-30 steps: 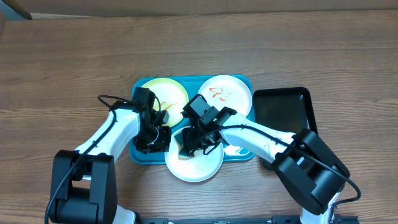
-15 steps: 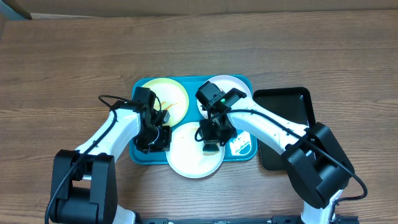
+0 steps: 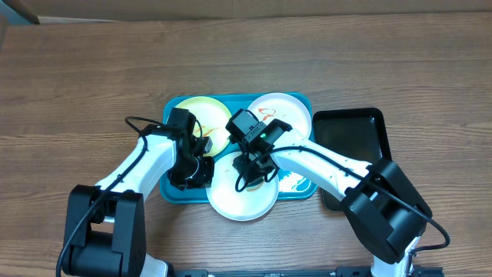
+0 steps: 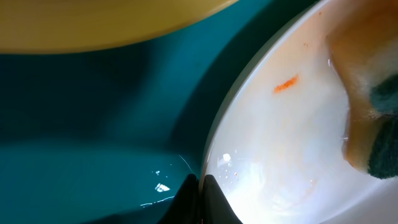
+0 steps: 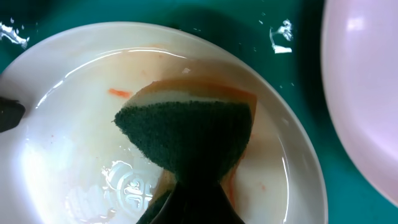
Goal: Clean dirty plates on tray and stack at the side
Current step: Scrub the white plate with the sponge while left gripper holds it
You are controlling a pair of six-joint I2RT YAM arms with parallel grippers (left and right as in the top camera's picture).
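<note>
On the turquoise tray (image 3: 175, 187) lie three dirty plates. A pale yellow-green one (image 3: 206, 117) sits at the back left and a white one (image 3: 283, 114) with orange smears at the back right. The front white plate (image 3: 244, 201) overhangs the tray's near rim. My left gripper (image 4: 200, 186) is shut on that plate's left rim (image 4: 214, 143). My right gripper (image 5: 196, 186) is shut on a yellow sponge (image 5: 193, 124) with a dark green scouring face, pressed onto the front plate (image 5: 68, 143). A small orange streak (image 5: 118, 93) and faint sauce film remain on it.
A smaller black tray (image 3: 355, 142) stands right of the turquoise one, partly under my right arm. White glare shines on the tray floor at the front right. Bare wooden table surrounds both trays.
My right gripper swept the sponge across the front plate, first to the right, then back toward the left. The left gripper kept its hold on the rim.
</note>
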